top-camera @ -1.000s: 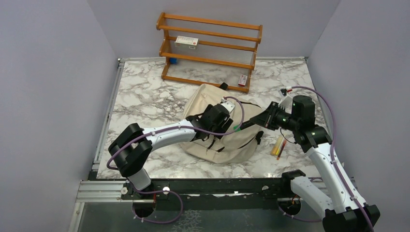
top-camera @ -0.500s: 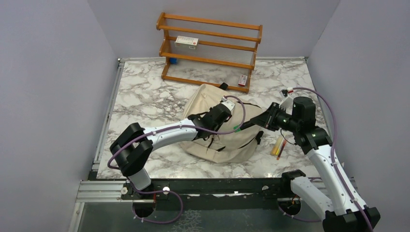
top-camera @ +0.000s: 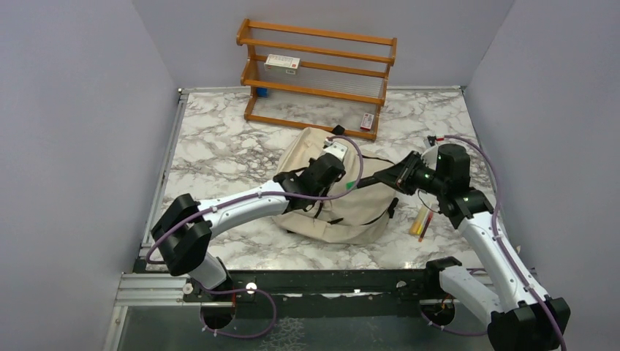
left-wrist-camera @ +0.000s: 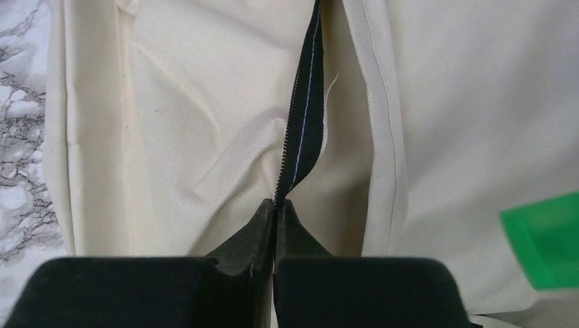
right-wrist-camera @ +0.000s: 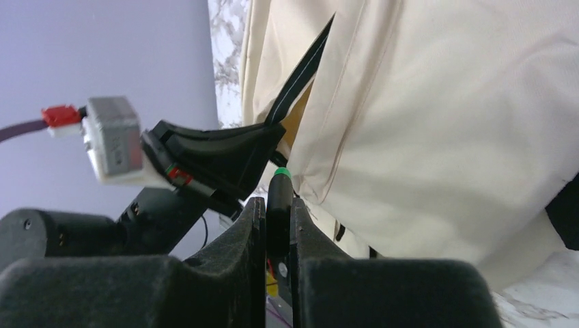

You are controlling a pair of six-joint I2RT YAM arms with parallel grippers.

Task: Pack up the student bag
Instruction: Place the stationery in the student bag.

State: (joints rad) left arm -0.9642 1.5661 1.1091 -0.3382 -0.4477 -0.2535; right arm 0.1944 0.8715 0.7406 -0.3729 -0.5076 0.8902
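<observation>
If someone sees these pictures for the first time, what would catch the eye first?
The beige student bag lies mid-table, both arms meeting over it. The left gripper is pinched shut on its black zipper, while the right gripper holds a green-tipped pen close to the bag. A wooden rack stands at the far edge.

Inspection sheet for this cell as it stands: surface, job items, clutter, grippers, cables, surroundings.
Surface: marble table, no spill seen.
Job's things: student bag lies mid-table, zip open at the pinched spot.
Clutter: wooden rack at the back holding small boxes; yellow pens right of the bag.
Grippers: left gripper shut on the bag's zip tape; right gripper shut on a green-tipped pen.
Cables: purple cables along both arms, looping below the left base.
Surroundings: plain grey walls on three sides.
</observation>
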